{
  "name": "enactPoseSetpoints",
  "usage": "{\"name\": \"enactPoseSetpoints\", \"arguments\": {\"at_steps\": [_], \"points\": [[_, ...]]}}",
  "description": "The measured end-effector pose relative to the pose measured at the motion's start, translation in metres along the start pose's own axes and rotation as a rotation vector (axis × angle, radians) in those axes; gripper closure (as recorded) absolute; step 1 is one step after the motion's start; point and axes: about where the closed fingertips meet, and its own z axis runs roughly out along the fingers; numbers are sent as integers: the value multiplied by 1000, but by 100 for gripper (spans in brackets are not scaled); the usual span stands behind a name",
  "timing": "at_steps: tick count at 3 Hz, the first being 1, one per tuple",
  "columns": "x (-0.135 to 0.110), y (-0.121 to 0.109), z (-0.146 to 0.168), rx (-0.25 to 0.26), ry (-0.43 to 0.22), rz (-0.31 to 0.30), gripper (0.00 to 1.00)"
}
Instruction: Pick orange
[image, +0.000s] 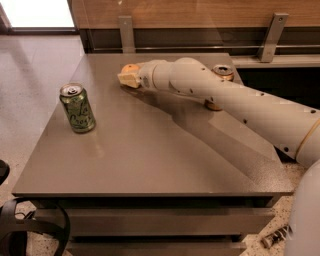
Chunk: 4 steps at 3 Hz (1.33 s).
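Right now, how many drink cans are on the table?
2: green can at left; copper can partly behind the arm, which may hide more. The gripper is at the orange.

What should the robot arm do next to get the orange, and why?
Probably finish closing the gripper on the orange, then lift it. The gripper is at the far side of the table, right at the orange, which peeks out just behind it. Whether it is gripped yet cannot be seen.

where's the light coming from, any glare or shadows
Camera view: bright patch top left blown out white; arm casts a broad shadow on the table toward near right; claw at the far edge, before the orange; faint reflection below the green can.
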Motion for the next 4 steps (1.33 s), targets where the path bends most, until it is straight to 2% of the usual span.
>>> {"name": "enactPoseSetpoints", "arguments": {"at_steps": [1, 2, 3, 4], "points": [[0, 2, 1, -3, 0, 0, 87], [0, 3, 3, -6, 1, 0, 100], [-2, 5, 3, -14, 1, -4, 100], [-21, 4, -6, -23, -25, -28, 100]]}}
